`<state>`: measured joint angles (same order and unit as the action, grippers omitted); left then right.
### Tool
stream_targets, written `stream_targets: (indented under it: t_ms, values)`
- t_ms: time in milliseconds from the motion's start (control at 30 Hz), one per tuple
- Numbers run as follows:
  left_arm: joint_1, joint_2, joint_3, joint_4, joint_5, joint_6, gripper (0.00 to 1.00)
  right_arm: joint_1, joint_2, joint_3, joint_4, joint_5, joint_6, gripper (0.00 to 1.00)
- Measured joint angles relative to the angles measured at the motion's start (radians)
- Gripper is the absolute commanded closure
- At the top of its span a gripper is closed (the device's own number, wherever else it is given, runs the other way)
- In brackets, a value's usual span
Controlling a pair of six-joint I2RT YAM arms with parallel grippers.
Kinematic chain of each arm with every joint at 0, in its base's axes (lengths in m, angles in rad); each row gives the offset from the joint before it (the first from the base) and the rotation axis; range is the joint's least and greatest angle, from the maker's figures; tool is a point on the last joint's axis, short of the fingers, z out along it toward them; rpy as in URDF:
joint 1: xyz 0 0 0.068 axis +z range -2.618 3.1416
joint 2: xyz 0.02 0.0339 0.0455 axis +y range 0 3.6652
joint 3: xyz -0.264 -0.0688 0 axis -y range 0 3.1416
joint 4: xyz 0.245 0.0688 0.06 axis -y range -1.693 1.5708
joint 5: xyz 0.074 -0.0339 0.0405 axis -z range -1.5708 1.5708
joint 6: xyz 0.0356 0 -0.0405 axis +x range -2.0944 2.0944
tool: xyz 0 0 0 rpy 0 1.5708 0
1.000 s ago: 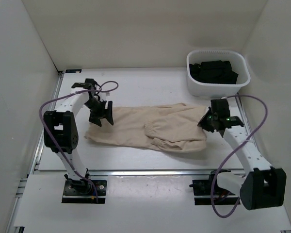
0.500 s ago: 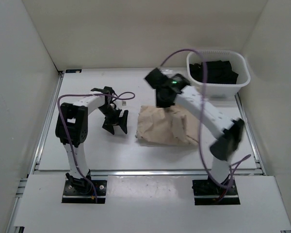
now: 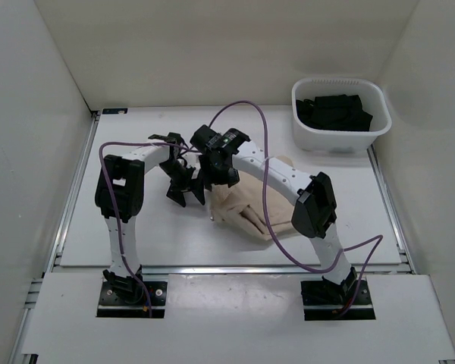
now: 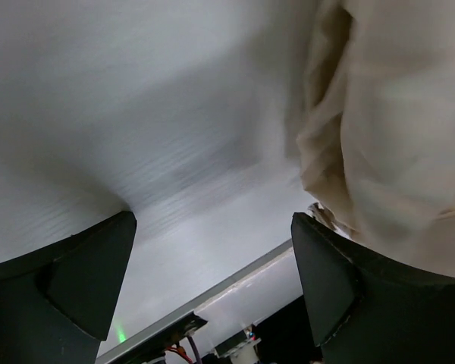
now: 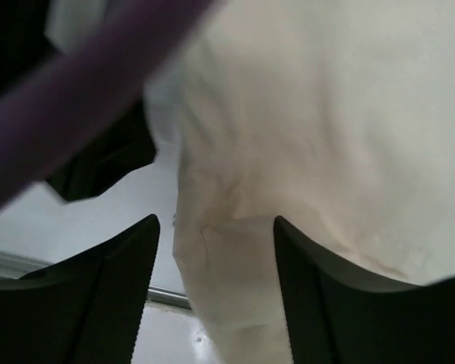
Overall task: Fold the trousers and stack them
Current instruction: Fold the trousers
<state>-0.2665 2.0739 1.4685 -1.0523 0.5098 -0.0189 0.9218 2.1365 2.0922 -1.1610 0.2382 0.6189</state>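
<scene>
The beige trousers lie in a folded bundle in the middle of the table. My right gripper reaches across from the right and hovers over the bundle's left edge. In the right wrist view its fingers stand apart, the gripper open, with the tan cloth lying below and between them. My left gripper sits just left of the bundle, open. In the left wrist view nothing is between the left gripper's fingers, and the trousers bulge at the upper right beside its right finger.
A white basket with dark clothes stands at the back right. The right arm's purple cable loops high over the middle and crosses the right wrist view. White walls close in on three sides.
The right arm swept from the right side across to the left, folding the trousers into a short bundle, and its jaws have come apart. The left gripper shifted right, beside the bundle.
</scene>
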Motion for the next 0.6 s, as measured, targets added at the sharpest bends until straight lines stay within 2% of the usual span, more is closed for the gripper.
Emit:
stream_targets:
  t_ms: [67, 167, 233, 333, 367, 467, 500, 600]
  values:
    - [0.026, 0.0, 0.005, 0.002, -0.01, 0.0, 0.04, 0.013, 0.011, 0.036, 0.039, -0.037, -0.047, 0.27]
    - [0.1, -0.001, 0.017, 0.009, -0.042, 0.0, 0.04, 0.063, 0.005, 0.062, 0.094, -0.066, -0.128, 0.27]
    - [0.149, -0.009, 0.022, 0.017, -0.08, 0.003, 0.04, 0.098, -0.047, -0.02, 0.174, -0.055, -0.15, 0.27]
    - [0.2, -0.043, 0.029, 0.015, -0.161, 0.003, 0.04, 0.11, -0.239, -0.304, 0.273, -0.037, -0.124, 0.54]
    - [0.198, -0.062, 0.033, 0.011, -0.189, 0.004, 0.04, 0.089, -0.321, -0.42, 0.317, -0.034, -0.1, 0.68]
    - [0.14, -0.143, 0.063, -0.009, -0.21, 0.005, 0.01, -0.023, -0.515, -0.689, 0.404, -0.027, -0.038, 0.8]
    - [0.107, -0.169, 0.085, -0.018, -0.202, 0.005, 0.0, -0.061, -0.555, -0.763, 0.44, -0.028, -0.031, 0.81]
    - [0.023, -0.216, 0.148, -0.026, -0.149, 0.01, 0.0, -0.075, -0.568, -0.889, 0.537, -0.048, -0.044, 0.88]
